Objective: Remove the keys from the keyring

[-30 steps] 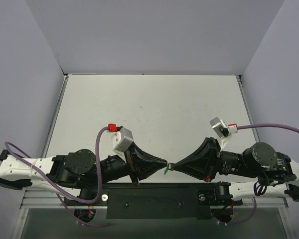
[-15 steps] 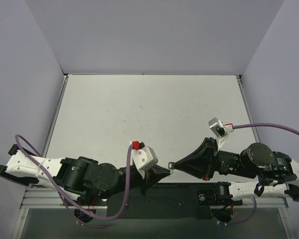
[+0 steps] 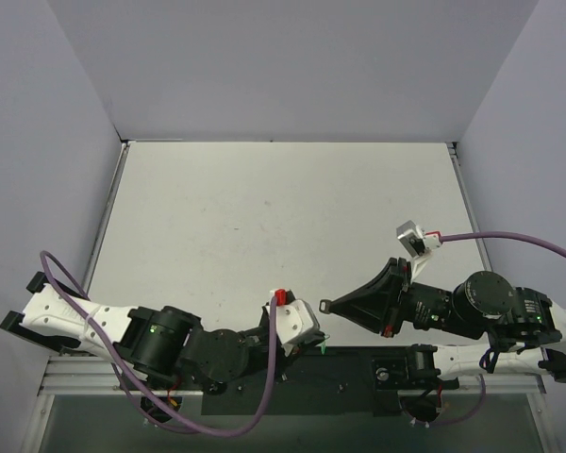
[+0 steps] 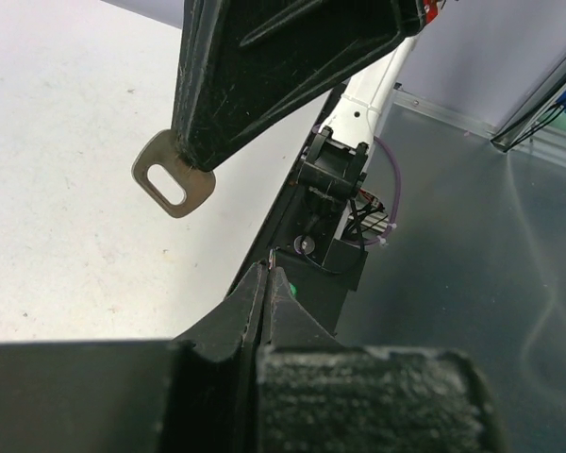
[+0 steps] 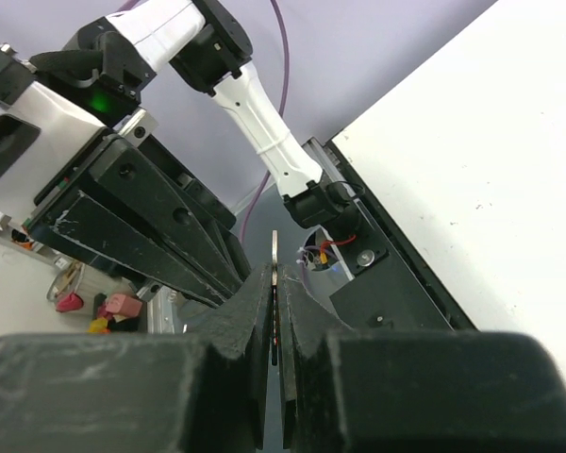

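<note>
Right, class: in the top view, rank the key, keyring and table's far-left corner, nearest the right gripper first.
1. key, in the jaws of the right gripper.
2. keyring, just below, by the left gripper.
3. table corner, far upper left.

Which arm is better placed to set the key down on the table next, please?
Right: that arm's jaws hold the key over the table, while the left arm's jaws, shut on the green keyring, sit at the near edge.

Nothing readable from any of my cameras: no lettering, labels, brand marks or numbers. The key (image 4: 174,176) shows a plain metal face, no stamp I can make out.
</note>
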`<state>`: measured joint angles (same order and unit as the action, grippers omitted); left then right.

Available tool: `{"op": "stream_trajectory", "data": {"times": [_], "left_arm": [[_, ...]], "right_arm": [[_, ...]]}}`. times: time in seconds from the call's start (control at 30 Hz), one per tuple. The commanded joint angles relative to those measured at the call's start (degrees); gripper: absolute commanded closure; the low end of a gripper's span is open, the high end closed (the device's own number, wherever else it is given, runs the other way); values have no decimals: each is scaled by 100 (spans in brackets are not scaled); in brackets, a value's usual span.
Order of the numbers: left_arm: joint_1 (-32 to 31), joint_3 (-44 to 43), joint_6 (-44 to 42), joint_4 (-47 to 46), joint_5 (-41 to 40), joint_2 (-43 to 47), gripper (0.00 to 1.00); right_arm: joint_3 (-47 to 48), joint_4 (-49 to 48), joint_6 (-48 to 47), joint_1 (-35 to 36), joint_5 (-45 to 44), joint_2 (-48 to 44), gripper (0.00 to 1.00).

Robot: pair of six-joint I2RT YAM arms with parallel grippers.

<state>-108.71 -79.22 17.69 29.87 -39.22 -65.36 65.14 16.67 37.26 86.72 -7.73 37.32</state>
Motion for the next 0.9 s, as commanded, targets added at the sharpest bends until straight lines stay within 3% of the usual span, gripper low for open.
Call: {"op": "stream_trajectory", "data": {"times": [0.0, 0.47, 0.67, 0.77, 0.87], "left_arm": [[-19, -94, 32, -25, -199, 182, 100], [25, -129, 559, 722, -754, -178, 100], [51, 29, 761, 801, -736, -275, 100], [139, 117, 928, 906, -727, -328, 100], [498, 327, 1210, 1039, -177, -319, 100]], "right_arm": [[174, -58, 1, 3, -334, 12, 100], [86, 926, 317, -23, -2109, -6, 100], [428, 1812, 554, -208, -2628, 468, 100], [526, 2383, 730, -671, -2585, 697, 100], [272, 2491, 958, -1480, -1736, 715, 100]]}}
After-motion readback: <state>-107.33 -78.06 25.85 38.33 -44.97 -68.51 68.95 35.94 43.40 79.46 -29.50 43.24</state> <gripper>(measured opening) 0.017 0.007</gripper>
